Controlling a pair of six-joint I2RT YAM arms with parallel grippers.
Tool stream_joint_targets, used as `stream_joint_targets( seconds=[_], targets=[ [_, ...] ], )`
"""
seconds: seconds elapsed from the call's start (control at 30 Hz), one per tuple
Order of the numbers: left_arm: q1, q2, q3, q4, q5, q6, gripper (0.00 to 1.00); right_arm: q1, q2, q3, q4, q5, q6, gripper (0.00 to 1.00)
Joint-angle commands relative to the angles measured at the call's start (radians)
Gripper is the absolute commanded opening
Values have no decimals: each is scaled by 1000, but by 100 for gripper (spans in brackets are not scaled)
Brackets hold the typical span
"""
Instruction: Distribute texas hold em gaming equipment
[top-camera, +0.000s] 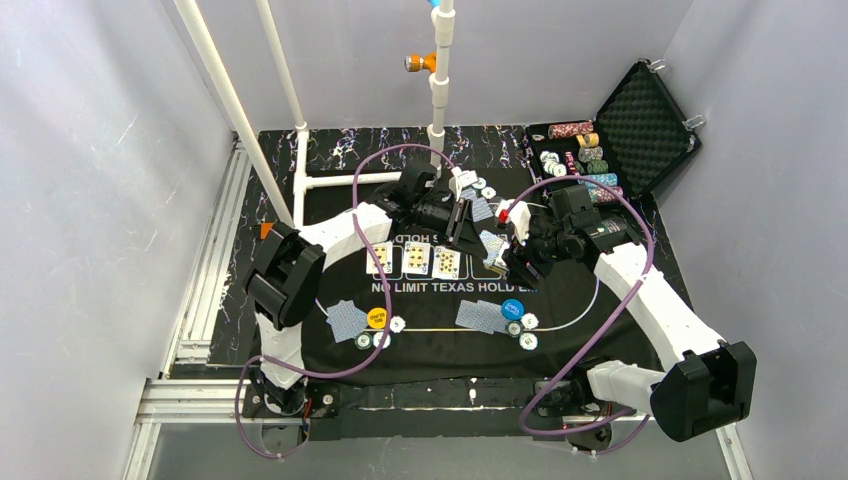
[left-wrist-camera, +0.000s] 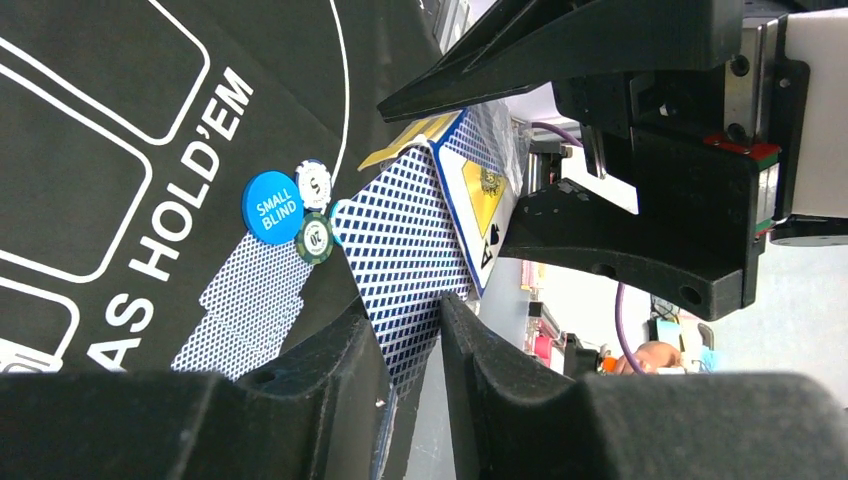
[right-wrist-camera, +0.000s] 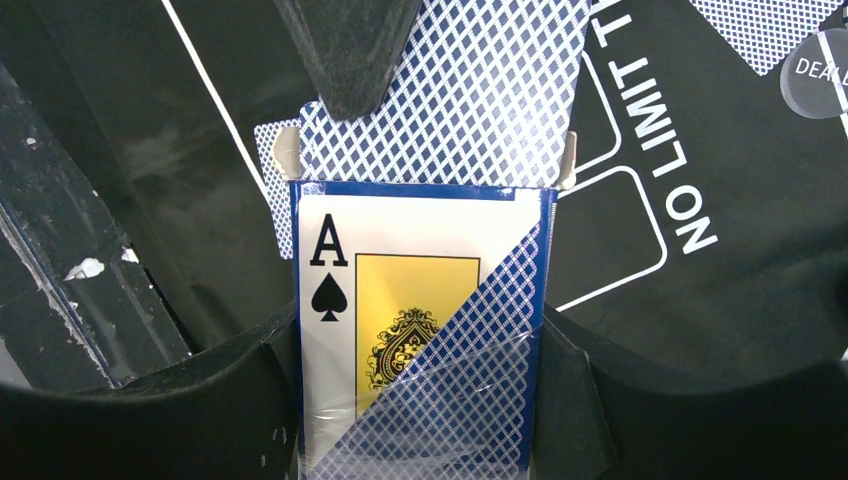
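With hole cards (top-camera: 347, 320), chips (top-camera: 397, 324) and buttons (top-camera: 376, 319) laid out and three board cards (top-camera: 417, 260) face up, your left claw (left-wrist-camera: 410, 345) pinches another card (left-wrist-camera: 400, 250) from the deck box (right-wrist-camera: 420, 330), which your right claw (right-wrist-camera: 420, 400) grips above the mat (top-camera: 440, 340), so the dealing looks unfinished.

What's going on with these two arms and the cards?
They're laying out a poker game. The right gripper holds a card box above the black mat, and the left gripper pinches a card sticking out of its open end. Three cards lie face up mid-mat; face-down cards, chips and discs sit at two near spots.
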Motion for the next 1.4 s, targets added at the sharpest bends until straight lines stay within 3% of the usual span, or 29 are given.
stream_joint_targets(
  seconds=[0.0, 0.33, 0.63, 0.9, 0.93, 1.03, 1.1, 1.27, 1.37],
  targets=[
    [23, -37, -7, -3, -14, 8, 26, 5, -32, 2, 34, -25, 6, 1],
    [39, -60, -21, 0, -35, 10, 22, 6, -43, -16, 42, 3, 5, 1],
    [47, -71, -24, 10, -26, 12, 0, 6, -40, -20, 49, 22, 7, 1],
    [58, -80, -37, 36, -6, -1, 0, 6, -37, -25, 51, 26, 8, 1],
    [58, -77, -36, 44, 9, -10, 7, 6, -37, -23, 51, 25, 9, 1],
    [58, -72, -36, 54, 27, -25, 46, 6, -35, -18, 51, 14, 10, 1],
    [58, -70, -42, 55, 19, -32, 58, 6, -35, -13, 54, 7, 12, 1],
    [56, -49, -61, 93, 6, -83, 64, 6, -29, 1, 57, 0, 17, 1],
    [51, -28, -101, 225, 23, -194, 57, 6, -25, 7, 60, -1, 22, 1]
  ],
)
